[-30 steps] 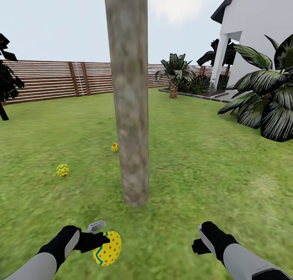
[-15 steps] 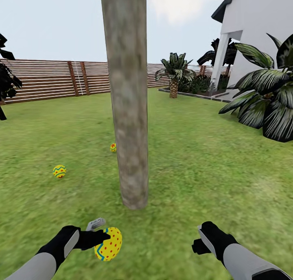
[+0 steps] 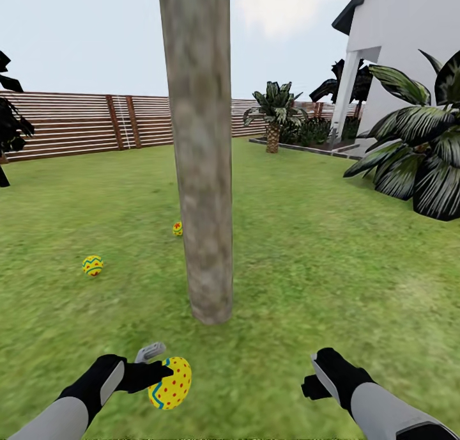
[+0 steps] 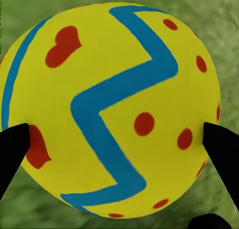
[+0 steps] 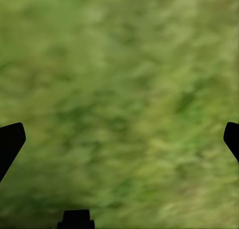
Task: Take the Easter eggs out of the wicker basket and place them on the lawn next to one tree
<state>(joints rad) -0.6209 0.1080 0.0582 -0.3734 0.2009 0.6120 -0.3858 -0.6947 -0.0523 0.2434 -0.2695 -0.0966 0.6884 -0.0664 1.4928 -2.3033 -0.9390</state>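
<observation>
A tall grey-brown tree [image 3: 199,171] stands on the lawn [image 3: 306,267] straight ahead. My left gripper [image 3: 156,371] is shut on a yellow Easter egg [image 3: 170,382] with red dots, held low in front of the trunk. In the left wrist view that egg [image 4: 109,89] sits between the two black fingertips [image 4: 12,149]. Two more Easter eggs lie on the grass: one left of the trunk [image 3: 92,265], one just behind its left side [image 3: 177,228]. My right gripper [image 3: 316,379] hangs open over bare grass [image 5: 119,89]. The wicker basket is out of view.
A brown slatted fence [image 3: 83,123] closes the far side of the garden. A white house [image 3: 409,50] and large dark-leaved palms [image 3: 421,165] stand at the right. A short palm [image 3: 273,117] grows near the paved strip.
The whole picture has shifted slightly, so the camera moved a little. The held egg sits a touch higher in the left gripper's grasp. The right arm has not moved.
</observation>
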